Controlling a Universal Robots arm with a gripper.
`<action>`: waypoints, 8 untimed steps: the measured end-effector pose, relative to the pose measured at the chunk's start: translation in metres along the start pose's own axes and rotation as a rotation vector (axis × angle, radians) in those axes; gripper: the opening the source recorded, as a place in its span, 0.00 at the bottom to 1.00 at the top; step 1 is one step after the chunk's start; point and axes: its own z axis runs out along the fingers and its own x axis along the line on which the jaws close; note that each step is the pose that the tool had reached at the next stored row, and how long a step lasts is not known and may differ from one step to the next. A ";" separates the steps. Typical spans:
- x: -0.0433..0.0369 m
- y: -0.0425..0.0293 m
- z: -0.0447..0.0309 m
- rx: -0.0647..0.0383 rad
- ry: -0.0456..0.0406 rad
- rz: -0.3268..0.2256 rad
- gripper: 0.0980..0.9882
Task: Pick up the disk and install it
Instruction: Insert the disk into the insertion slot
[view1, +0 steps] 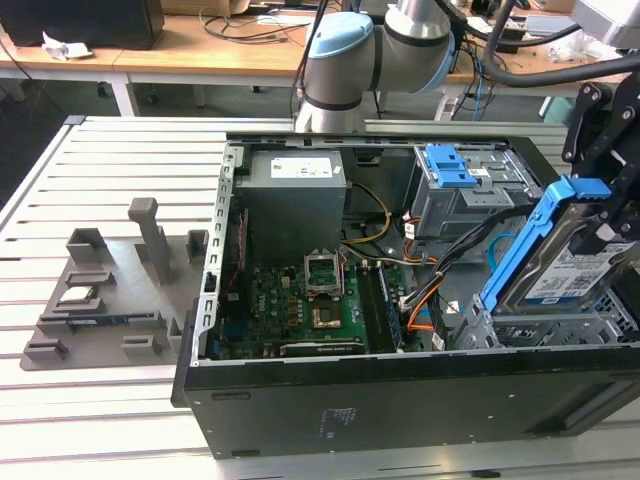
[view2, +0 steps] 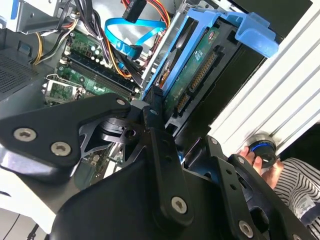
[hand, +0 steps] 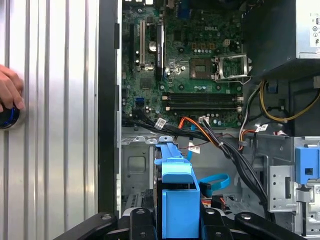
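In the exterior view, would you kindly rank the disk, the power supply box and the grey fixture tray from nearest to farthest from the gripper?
1. The disk, tilted, at the gripper on the exterior view's right.
2. The power supply box, mid-case, toward the back.
3. The grey fixture tray, outside the case at far left.

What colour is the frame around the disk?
Blue, clearest on the disk in the exterior view.

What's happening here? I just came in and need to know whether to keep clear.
A robot arm's gripper is holding the disk, in its blue frame, tilted over the drive cage at one end of the open computer case. It isn't seated yet. A person's hand rests on a round button on the table beside the case.
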 end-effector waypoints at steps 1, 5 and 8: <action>0.0001 -0.0001 0.0024 0.000 0.0000 0.000 0.30; 0.0004 -0.0005 0.0138 0.000 0.0000 0.000 0.30; 0.0006 -0.0007 0.0207 0.000 0.0001 0.000 0.30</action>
